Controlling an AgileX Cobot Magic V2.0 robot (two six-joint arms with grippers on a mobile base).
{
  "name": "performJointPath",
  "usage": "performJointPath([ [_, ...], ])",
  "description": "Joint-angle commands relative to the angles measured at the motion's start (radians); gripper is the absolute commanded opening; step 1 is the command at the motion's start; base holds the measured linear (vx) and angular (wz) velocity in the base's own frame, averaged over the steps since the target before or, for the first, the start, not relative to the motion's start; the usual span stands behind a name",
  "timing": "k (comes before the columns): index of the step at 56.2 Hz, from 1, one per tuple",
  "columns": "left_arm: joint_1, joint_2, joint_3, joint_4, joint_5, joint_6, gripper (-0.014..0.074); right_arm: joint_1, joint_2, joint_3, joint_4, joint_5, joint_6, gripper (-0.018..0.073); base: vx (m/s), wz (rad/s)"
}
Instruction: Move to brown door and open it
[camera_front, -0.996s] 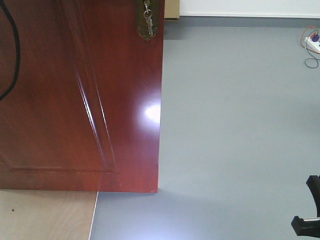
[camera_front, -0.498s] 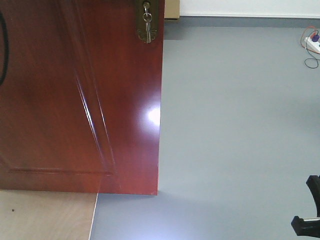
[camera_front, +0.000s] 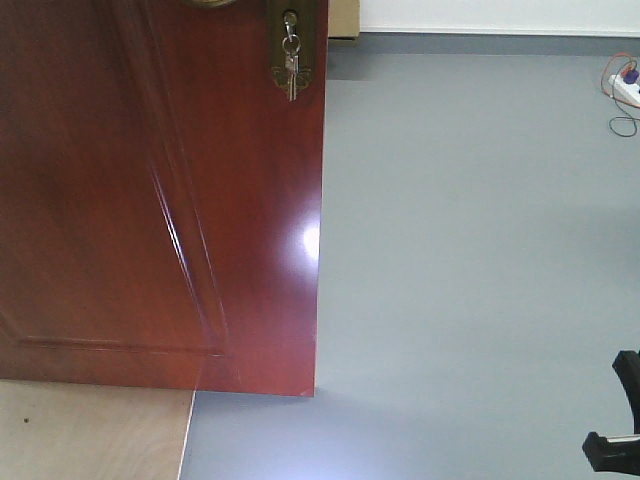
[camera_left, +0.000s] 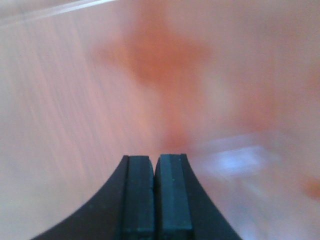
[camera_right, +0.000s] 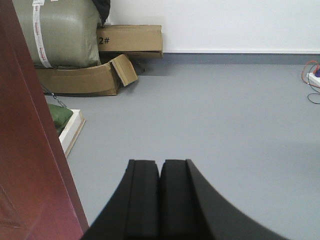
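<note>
Brown door (camera_front: 160, 200) filled the left of the front view, free edge over grey floor (camera_front: 470, 250), keys (camera_front: 291, 70) hanging from its lock plate. Left gripper (camera_left: 155, 165) pressed closed, empty, against blurred reddish wood. Right gripper (camera_right: 160, 170) likewise closed, empty, beside the door's edge.

brown door (camera_front: 150, 200) top cropped, lever handle (camera_front: 210, 3) cut off

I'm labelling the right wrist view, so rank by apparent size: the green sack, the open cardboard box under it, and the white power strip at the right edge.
1. Bulky green woven sack
2. Flattened brown cardboard box, looking almost as large
3. White power strip, smallest, though cut off by the frame edge.
</note>
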Motion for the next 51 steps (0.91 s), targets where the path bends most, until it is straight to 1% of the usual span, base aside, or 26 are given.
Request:
performJointPath([
  [1, -0.005, -0.149, 0.163, -0.028, -0.211, -0.002, -0.0006, -0.001, -0.006, 0.004, -0.003, -0.076, -0.006, 0.0000, 0.00, 0.00],
  [6, -0.005, -0.282, 0.366, -0.043, -0.329, -0.002, -0.0006, -0.001, -0.006, 0.004, -0.003, -0.076, -0.006, 0.0000, 0.00, 0.00],
  [12, -0.005, -0.443, 0.574, -0.042, -0.428, -0.002, -0.0006, -0.001, -0.006, 0.004, -0.003, -0.076, -0.006, 0.0000, 0.00, 0.00],
  [14, -0.005, -0.501, 0.649, -0.042, -0.441, -0.002, -0.0006, -0.001, -0.006, 0.004, -0.003, -0.076, -0.006, 0.0000, 0.00, 0.00],
  [20, -0.004, -0.663, 0.853, -0.042, -0.451, 0.000, -0.0006, -0.001, -0.006, 0.004, -0.003, -0.076, -0.006, 0.0000, 0.00, 0.00],
  [35, -0.002, -1.036, 1.264, -0.042, -0.450, 0.000, -0.0006, -0.001, -0.006, 0.004, -0.003, -0.076, -0.006, 0.0000, 0.00, 0.00],
  [45, -0.002, -1.191, 1.479, -0.042, -0.450, 0.000, -0.0006, -0.001, -0.006, 0.004, -0.003, -0.076, -0.006, 0.0000, 0.00, 0.00],
  [51, -0.002, -1.260, 1.575, -0.042, -0.458, -0.001, -0.0006, -0.001, -0.006, 0.004, -0.003, -0.076, -0.006, 0.0000, 0.00, 0.00],
])
